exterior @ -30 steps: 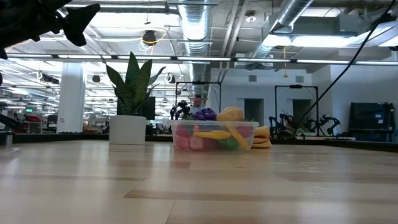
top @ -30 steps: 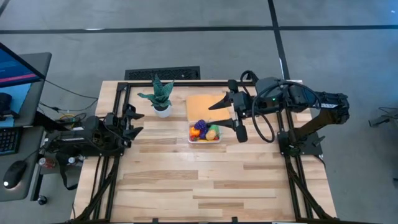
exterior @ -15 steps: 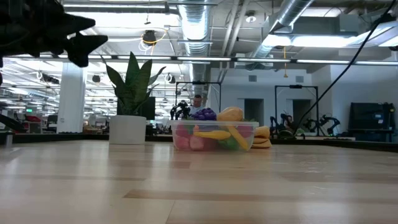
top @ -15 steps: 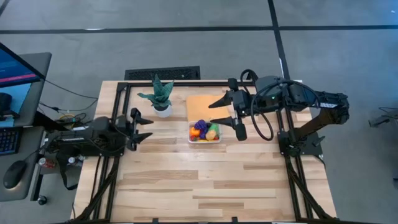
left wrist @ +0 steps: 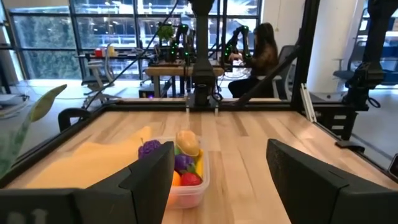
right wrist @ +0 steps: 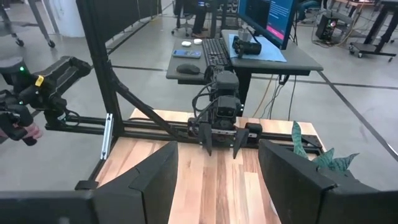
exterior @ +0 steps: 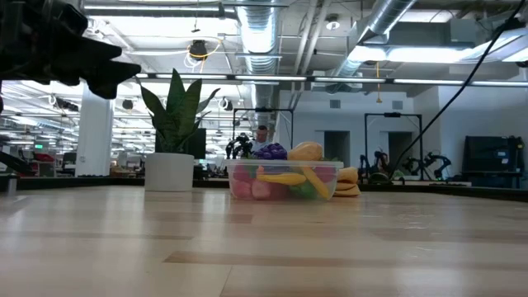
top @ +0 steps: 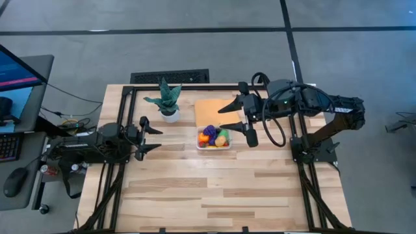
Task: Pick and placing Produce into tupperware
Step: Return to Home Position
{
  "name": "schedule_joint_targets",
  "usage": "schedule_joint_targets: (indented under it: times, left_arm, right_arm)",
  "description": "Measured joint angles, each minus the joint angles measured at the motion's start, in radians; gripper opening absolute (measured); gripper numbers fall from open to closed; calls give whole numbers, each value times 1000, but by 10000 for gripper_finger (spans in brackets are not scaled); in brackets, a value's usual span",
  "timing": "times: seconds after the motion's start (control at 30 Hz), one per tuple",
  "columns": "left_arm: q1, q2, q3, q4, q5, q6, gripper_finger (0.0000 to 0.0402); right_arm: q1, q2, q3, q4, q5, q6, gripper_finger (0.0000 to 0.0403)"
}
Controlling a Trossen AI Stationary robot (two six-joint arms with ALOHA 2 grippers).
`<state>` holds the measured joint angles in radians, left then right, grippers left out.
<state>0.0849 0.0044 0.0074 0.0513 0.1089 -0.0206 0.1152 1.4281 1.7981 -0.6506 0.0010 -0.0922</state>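
Tupperware (top: 214,148) sits on table (top: 195,188) w/ produce (top: 209,134) piled inside: purple, orange, yellow, green bits. Right gripper (top: 223,119) hangs just beside tupperware, over orange cloth (top: 209,108) touching its far edge, fingers spread, nothing held. Left gripper (top: 156,138) is well apart from tupperware on opposite side, also released, empty.

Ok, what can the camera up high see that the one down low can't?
Only the high view shows both arms whole, with the left gripper and the right gripper both open. It also shows the monitor beside the table. Only the low view shows the room behind, with its ceiling pipes. Both show the potted plant, the tupperware full of produce, and the orange cloth.
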Motion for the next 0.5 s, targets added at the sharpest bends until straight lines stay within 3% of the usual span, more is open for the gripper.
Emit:
schedule_joint_targets:
  times: [0.5]
  left_arm:
    - [0, 97, -1, 1, 17, 25, 246]
  right_arm:
    - [0, 0, 0, 0, 0, 6, 214]
